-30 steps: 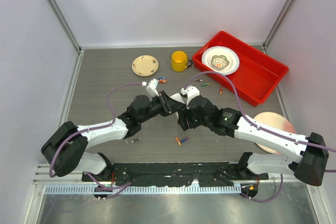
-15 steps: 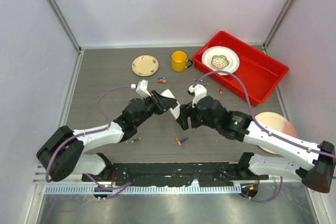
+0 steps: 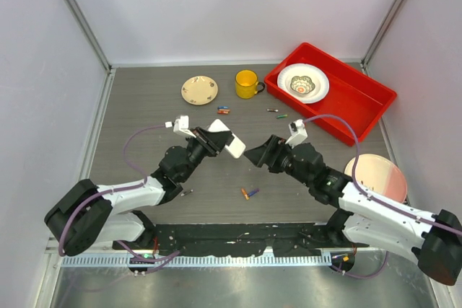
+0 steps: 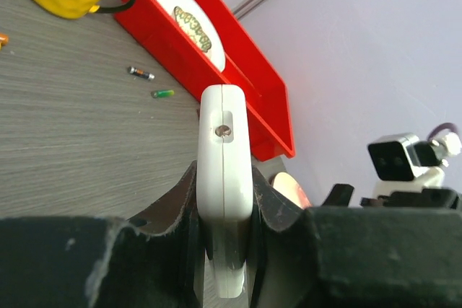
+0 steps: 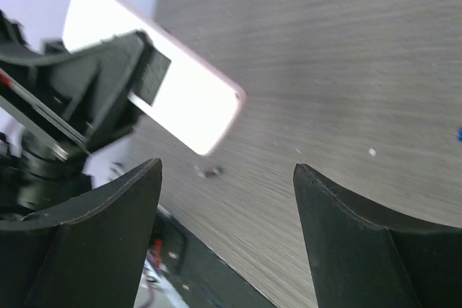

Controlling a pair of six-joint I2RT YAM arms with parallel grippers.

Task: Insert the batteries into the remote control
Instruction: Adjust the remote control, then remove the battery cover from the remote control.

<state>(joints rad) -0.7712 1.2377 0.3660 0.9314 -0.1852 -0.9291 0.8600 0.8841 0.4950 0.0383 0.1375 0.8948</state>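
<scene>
Loading looks barely begun. No cell is visible in the handset, and none is in either gripper.

The left gripper (image 3: 216, 138) is clamped on the remote control (image 3: 232, 143) and holds it up off the table (image 3: 144, 120), just to the 9 o'clock side of the table's middle. Its free end points toward 5 o'clock. In the left wrist view the remote control (image 4: 224, 171) sits edge-on between the black fingers (image 4: 177, 203). It is slim, white and round-cornered, with a seam down its end and a small round spot set in a slot. In the right wrist view its broad face is plain glossy white. I cannot tell whether a battery cover is off or which face carries the compartment.

The batteries (image 3: 249, 193) lie loose on the table:
- An orange and purple pair lies at 6 o'clock from the remote.
- A red and blue pair (image 3: 224, 110) lies at 12 o'clock, just below the yellow mug (image 3: 246, 84).
- A green cell (image 3: 281, 115) with a dark one beside it lies at 2 o'clock, near the red tray (image 3: 361, 110).

At 3 o'clock from the remote, the right gripper (image 3: 260, 155) faces it with its fingers spread and nothing between them. It is near the remote but not touching it.

Left to do, by my reading: pick up a cell, expose the compartment if it is closed, seat the cells and close it.
</scene>
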